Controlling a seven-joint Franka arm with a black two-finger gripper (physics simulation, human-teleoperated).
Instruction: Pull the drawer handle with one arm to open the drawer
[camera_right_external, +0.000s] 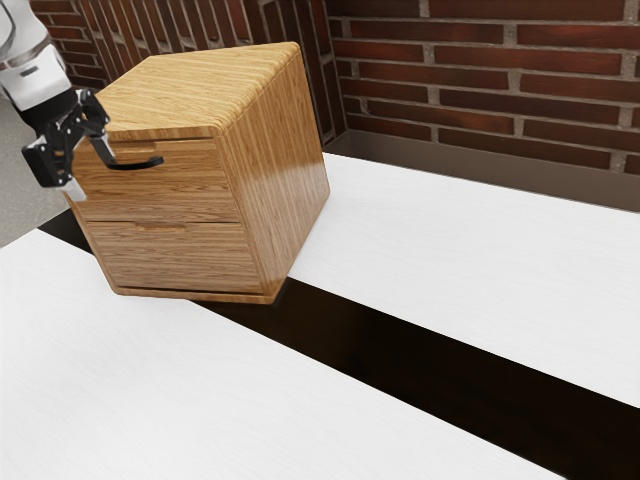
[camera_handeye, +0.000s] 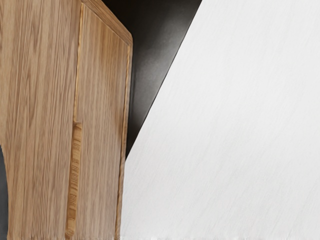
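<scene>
drawer handle (camera_right_external: 135, 162), black and curved, sat on the upper drawer (camera_right_external: 180, 185) at the exterior view's left, with the gripper (camera_right_external: 88, 140) right at its left end; clamped or open, i could not tell. it looked stiff and slim, best taken across the middle of its bow, and the drawer should slide on a steady pull. counting rightward: one gripper, one black handle, upper drawer and lower drawer (camera_right_external: 180, 255) in one wooden cabinet (camera_right_external: 275, 160), one white table (camera_right_external: 450, 250).
</scene>
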